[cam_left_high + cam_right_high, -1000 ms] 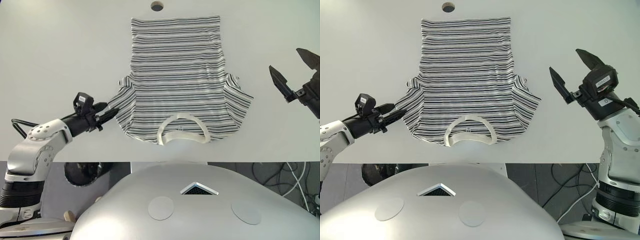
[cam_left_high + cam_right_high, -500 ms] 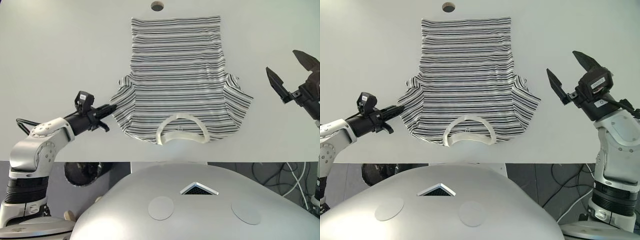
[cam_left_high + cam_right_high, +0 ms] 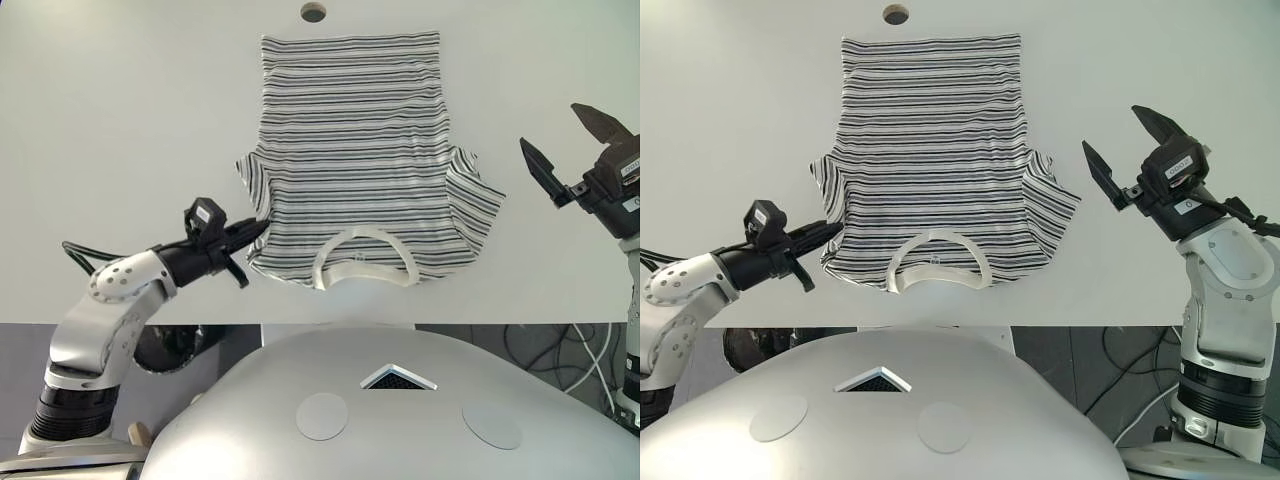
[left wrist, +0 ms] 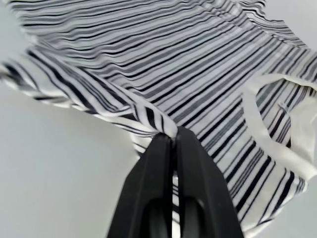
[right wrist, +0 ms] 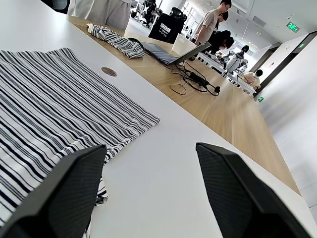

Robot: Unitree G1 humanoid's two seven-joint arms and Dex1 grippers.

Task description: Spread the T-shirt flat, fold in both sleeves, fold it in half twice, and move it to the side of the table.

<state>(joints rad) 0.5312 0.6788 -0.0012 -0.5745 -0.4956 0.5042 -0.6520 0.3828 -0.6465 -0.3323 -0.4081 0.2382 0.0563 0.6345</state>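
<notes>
1. Black-and-white striped short-sleeved T-shirt [image 3: 350, 130] lies on the white table [image 3: 120, 120], about mid-table. Its hem is at the far side and its white ribbed collar [image 3: 365, 258] is at the near edge.
2. The shirt body is mostly flat. The hem sits just near of the small round grey grommet [image 3: 314, 12] set into the table's far edge.
3. The left gripper [image 3: 258, 227] is low at the near-left corner of the shirt, left of the collar. Its fingers are pinched together on a fold of striped fabric at the left sleeve [image 3: 250, 175] edge. The left wrist view shows cloth caught between the black fingertips [image 4: 161, 144].
4. The left sleeve is bunched and drawn in against the shirt body, not spread out.
5. The right sleeve [image 3: 478, 195] sticks out to the right, slightly rumpled, resting on the table.
6. The right gripper [image 3: 1118, 140] hovers above the table to the right of the right sleeve. It is apart from the cloth, with fingers spread wide and nothing between them.
7. In the right wrist view a wooden table [image 5: 223, 109] stands beyond the white one. It carries a laptop [image 5: 171, 48], cables and another striped cloth [image 5: 116, 42].
</notes>
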